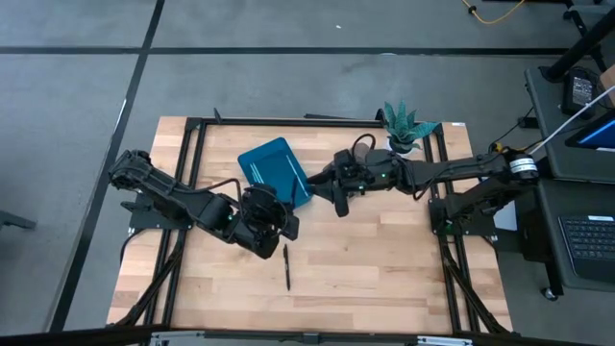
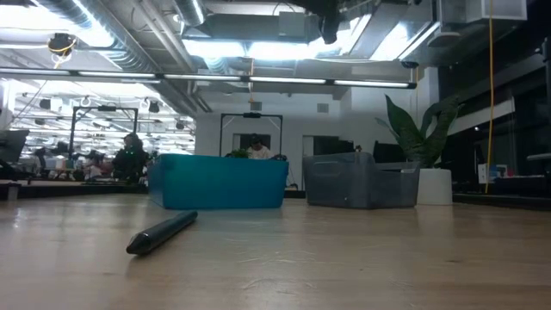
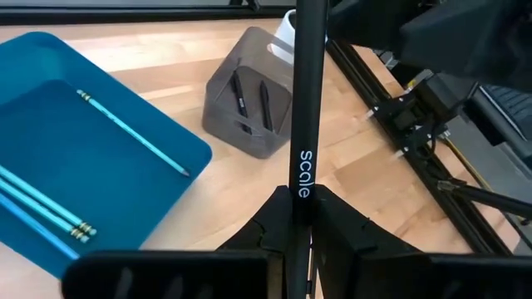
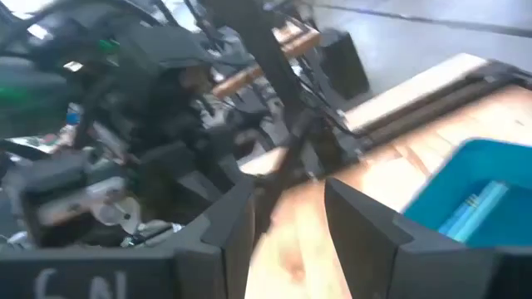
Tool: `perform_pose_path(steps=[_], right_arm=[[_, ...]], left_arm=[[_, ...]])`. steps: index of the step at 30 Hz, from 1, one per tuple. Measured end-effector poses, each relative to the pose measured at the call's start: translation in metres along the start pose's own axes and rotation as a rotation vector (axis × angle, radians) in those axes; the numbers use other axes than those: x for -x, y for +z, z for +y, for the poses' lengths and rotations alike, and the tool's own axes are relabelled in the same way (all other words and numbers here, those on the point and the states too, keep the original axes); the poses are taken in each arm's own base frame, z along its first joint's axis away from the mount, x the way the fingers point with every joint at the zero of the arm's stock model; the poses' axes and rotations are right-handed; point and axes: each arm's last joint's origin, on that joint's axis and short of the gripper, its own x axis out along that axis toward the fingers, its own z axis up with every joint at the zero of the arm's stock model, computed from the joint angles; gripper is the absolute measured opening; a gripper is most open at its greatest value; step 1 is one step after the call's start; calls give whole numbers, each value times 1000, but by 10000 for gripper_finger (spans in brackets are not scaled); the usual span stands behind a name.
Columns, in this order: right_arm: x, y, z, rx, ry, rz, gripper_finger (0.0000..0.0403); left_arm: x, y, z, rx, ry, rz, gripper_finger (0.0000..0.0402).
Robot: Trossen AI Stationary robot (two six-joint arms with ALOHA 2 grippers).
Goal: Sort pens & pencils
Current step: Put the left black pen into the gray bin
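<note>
Wooden slat table [image 1: 384,259] inside a black frame, open workshop hall behind, potted plant [image 1: 407,128] at the far right corner. Left gripper [image 3: 301,218] sits near table centre, just beside the blue tray [image 1: 276,171], jaws pinching a black pen [image 3: 306,100]; the pen's long axis runs straight out from the fingers, tip aimed toward the grey bin [image 3: 252,104]. White lettering on the barrel reads "scale" or close to it. Grey bin already holds two black sticks; blue tray holds four light blue pencils [image 3: 133,134], one lying apart from the other three. Another black pen [image 1: 286,266] lies loose on the wood, just in front of the left gripper, long axis pointing front-to-back; left arm is clearly nearer. Right gripper [image 4: 287,220] hovers beside the tray's far right edge, jaws spread, empty.
</note>
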Motion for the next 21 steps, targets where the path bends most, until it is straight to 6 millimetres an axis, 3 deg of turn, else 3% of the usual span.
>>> perform_pose_path(steps=[7,16,21], right_arm=[[-5,-1,2,-3,75,-9,143],[-7,-1,2,-27,102,-2,84],[-8,-2,0,-30,96,2,73]], left_arm=[[0,0,-1,12,-9,-3,26],[-3,3,-1,19,-3,-8,26],[-2,2,-1,18,-3,-5,29]])
